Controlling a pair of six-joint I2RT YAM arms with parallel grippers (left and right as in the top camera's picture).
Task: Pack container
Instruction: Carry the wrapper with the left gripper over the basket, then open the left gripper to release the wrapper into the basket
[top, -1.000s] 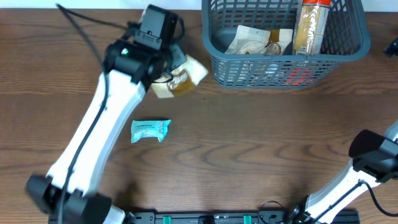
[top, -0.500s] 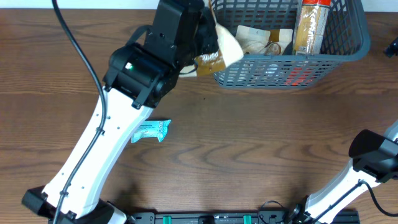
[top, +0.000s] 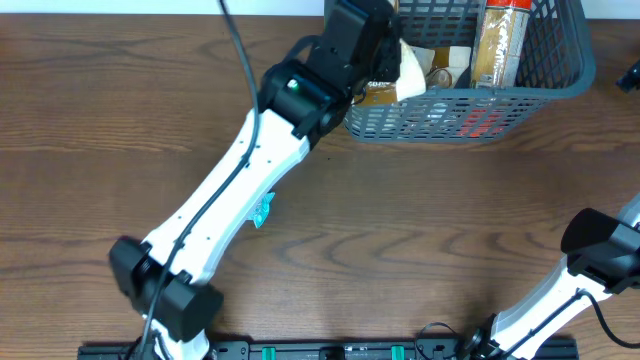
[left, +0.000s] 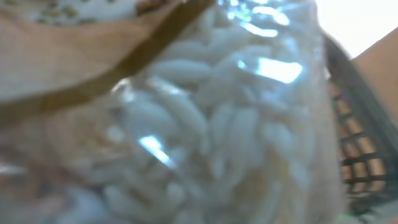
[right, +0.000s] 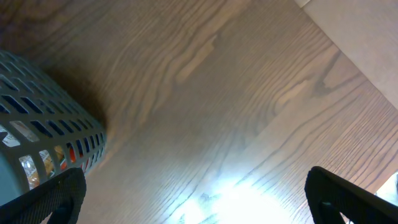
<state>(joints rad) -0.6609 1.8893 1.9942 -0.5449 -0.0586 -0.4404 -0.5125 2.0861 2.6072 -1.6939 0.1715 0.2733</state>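
Note:
The container (top: 570, 88), a dark grey-blue slotted basket, stands at the back right. My left gripper (top: 384, 70) is shut on a cream and brown snack packet (top: 405, 72) with a clear window. It holds the packet above the basket's left end. In the left wrist view the packet (left: 186, 118) fills the frame and hides the fingers, with the basket wall (left: 357, 155) at the right. My right gripper (right: 196, 199) is open and empty over bare table, beside a basket corner (right: 37, 130).
In the basket lie a tall orange-tan packet (top: 497, 45) and a cream packet (top: 440, 62). A teal packet (top: 264, 209) lies on the table, mostly hidden under my left arm. My right arm's base (top: 600, 250) is at the front right.
My left gripper has raised the cream packet a little higher and carried it right, from beside the basket to above its left end. The right arm has not moved.

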